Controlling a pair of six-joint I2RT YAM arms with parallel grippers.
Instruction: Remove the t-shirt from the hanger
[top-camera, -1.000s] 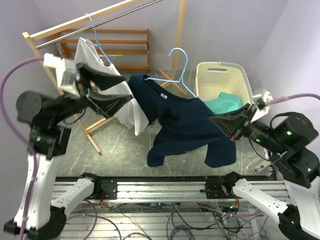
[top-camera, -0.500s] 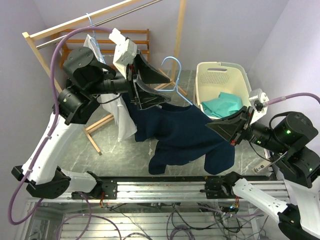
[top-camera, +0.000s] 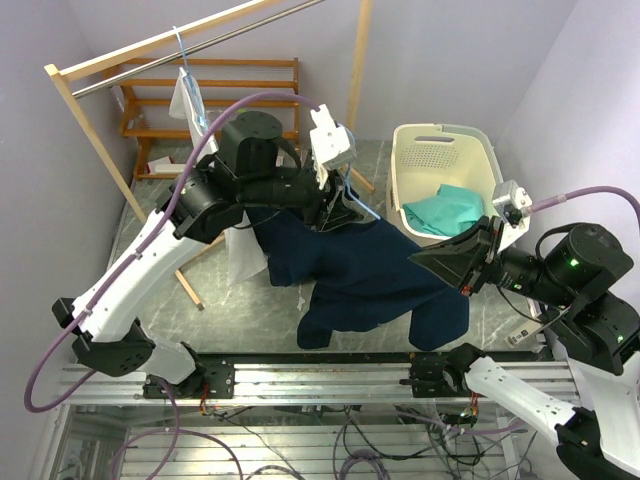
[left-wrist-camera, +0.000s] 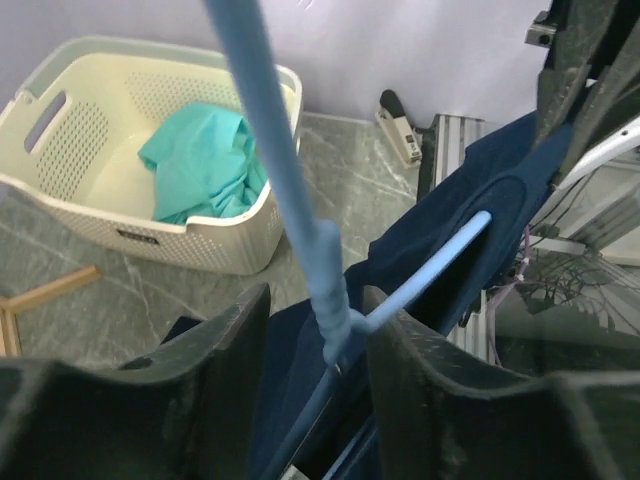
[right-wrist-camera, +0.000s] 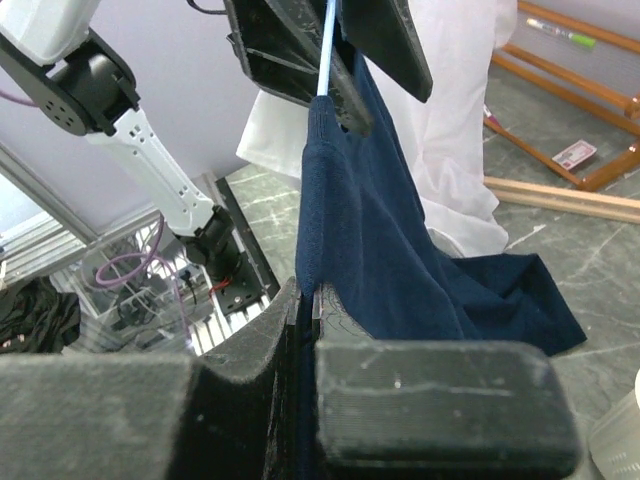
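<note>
A navy t-shirt (top-camera: 360, 270) hangs on a light blue hanger (top-camera: 362, 210) in mid-air at the centre of the top view. My left gripper (top-camera: 338, 205) is open, its jaws standing on either side of the hanger's neck (left-wrist-camera: 330, 290) with a gap on each side. In the left wrist view the gripper (left-wrist-camera: 318, 300) looks down on the shirt (left-wrist-camera: 470, 210). My right gripper (top-camera: 415, 255) is shut on the shirt's edge; in the right wrist view (right-wrist-camera: 315, 300) the fabric (right-wrist-camera: 380, 230) is pinched and stretches up to the hanger (right-wrist-camera: 325, 50).
A cream laundry basket (top-camera: 470, 145) with a teal garment (top-camera: 445, 210) stands at the back right. A wooden clothes rack (top-camera: 100, 65) stands at the back left, with a white garment (top-camera: 190, 95) on another hanger. White fabric (top-camera: 245, 255) hangs beside the shirt.
My left arm has swung right from the rack to the blue hanger, and its jaws now stand around the neck. The right gripper has kept its hold on the shirt.
</note>
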